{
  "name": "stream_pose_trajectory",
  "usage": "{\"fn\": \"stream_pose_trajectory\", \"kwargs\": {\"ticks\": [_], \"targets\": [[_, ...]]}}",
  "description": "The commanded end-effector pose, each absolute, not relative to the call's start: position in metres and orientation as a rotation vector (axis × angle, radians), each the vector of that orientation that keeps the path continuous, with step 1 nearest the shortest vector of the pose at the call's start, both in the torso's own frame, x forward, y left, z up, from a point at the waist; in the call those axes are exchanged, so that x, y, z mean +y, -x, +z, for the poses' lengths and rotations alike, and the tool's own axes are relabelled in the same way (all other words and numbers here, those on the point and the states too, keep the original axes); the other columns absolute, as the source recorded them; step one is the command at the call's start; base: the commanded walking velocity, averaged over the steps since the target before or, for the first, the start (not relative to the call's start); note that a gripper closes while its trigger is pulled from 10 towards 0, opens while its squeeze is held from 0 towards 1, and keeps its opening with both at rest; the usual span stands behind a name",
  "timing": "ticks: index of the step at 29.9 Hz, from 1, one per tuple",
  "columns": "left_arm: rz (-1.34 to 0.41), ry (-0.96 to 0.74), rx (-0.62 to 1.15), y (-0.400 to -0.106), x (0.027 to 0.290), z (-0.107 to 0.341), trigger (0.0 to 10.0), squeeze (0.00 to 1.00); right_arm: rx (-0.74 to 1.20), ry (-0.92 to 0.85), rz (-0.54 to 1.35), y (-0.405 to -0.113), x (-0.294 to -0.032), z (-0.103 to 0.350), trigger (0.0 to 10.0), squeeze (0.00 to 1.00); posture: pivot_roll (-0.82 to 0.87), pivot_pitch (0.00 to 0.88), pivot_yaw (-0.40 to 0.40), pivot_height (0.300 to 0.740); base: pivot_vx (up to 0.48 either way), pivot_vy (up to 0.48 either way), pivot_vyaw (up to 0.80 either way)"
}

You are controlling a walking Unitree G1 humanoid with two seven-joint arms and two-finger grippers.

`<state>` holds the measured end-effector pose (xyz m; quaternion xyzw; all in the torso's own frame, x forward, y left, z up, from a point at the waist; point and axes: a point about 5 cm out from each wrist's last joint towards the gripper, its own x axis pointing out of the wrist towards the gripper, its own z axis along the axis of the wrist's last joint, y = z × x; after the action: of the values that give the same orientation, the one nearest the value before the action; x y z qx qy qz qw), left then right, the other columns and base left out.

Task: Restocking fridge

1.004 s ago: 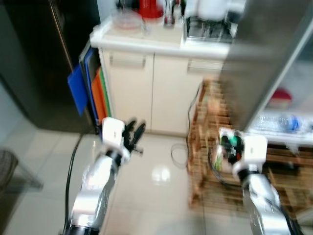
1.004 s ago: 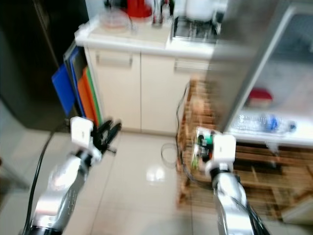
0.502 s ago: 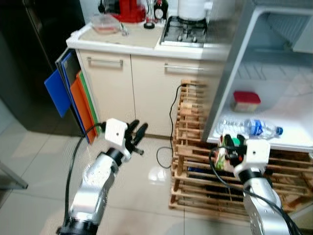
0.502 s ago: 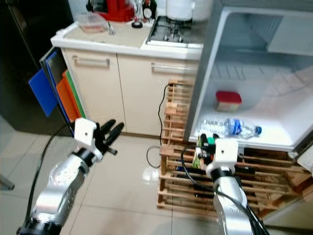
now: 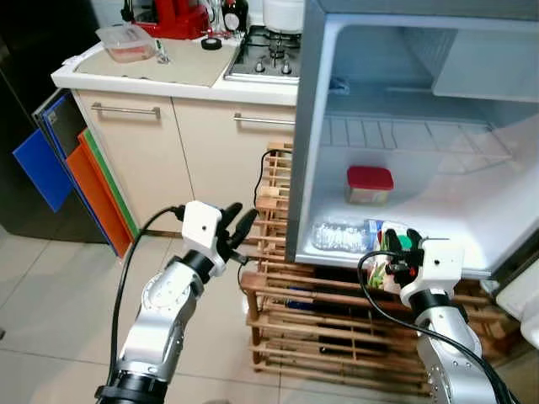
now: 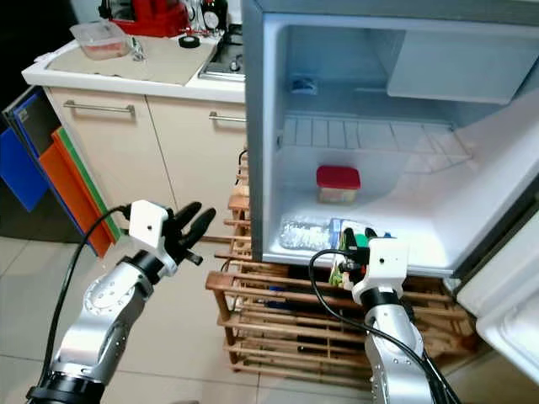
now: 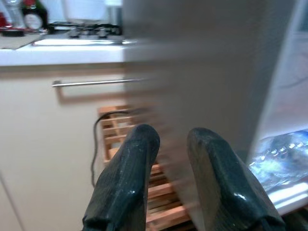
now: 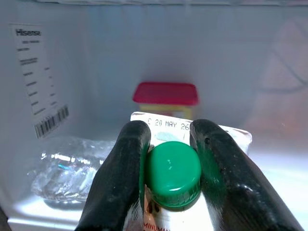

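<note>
A carton (image 8: 187,144) with a green cap (image 8: 173,173) is gripped by the right gripper (image 8: 169,159), its two fingers (image 8: 126,163) closed on either side of the cap, one pad against each flank. In the head views the right gripper (image 6: 364,257) is held just outside the front lip of the open fridge (image 6: 269,135), level with its floor.

The coming move is judged to turn on one relation: the free floor space lies straight ahead of the carton, at 12 o'clock along the fingers. Along that line, at the back of the fridge, a box (image 8: 166,98) with a red lid is seen, well beyond the carton. At about 8 o'clock from the cap, a clear bottle (image 8: 72,171) lies on its side on the fridge floor, its long axis running across the opening rather than into it. In the right eye view the bottle (image 6: 316,231) sits just left of the gripper and close to the lip. A bare patch of floor is left to the right of the bottle and in front of the box, at roughly 1 o'clock.

The left gripper (image 5: 234,231) is held to the left, outside the fridge wall, at about 9 o'clock from the carton, its fingers (image 7: 127,178) slightly parted with nothing between them. The right arm is plainly the nearer one.
</note>
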<state>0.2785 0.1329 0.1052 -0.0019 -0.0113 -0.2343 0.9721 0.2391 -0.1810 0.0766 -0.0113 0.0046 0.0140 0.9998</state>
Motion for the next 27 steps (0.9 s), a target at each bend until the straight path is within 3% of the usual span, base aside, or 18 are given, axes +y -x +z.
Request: {"fn": "stream_pose_trajectory", "kwargs": {"ticks": [1,5,11,20,27], "targets": [[-0.452,-0.010,-0.017,-0.279,0.138,0.105,10.0,0.00,0.001,0.027,0.048,-0.239,-0.176,0.080,0.0,0.00,0.06,0.000,0.003,0.730,0.000,0.000,0.00],[-0.464,-0.015,-0.017,-0.275,0.134,0.105,10.0,0.00,-0.004,0.035,0.061,-0.236,-0.175,0.081,0.0,0.00,0.06,0.000,0.004,0.730,0.000,0.000,0.00],[-0.469,0.002,-0.024,-0.277,0.131,0.108,10.0,0.00,-0.013,0.062,0.077,-0.237,-0.173,0.084,0.0,0.00,0.05,0.000,0.005,0.730,0.000,0.000,-0.71],[-0.494,0.008,-0.022,-0.274,0.128,0.110,10.0,0.00,-0.012,0.060,0.068,-0.239,-0.173,0.085,0.0,0.00,0.06,0.000,0.005,0.730,0.000,0.000,0.00],[-0.629,-0.082,-0.083,-0.269,0.110,0.129,10.0,0.00,-0.015,0.041,0.061,-0.242,-0.173,0.086,0.0,0.00,0.07,0.005,0.006,0.730,0.000,0.000,0.00]]}}
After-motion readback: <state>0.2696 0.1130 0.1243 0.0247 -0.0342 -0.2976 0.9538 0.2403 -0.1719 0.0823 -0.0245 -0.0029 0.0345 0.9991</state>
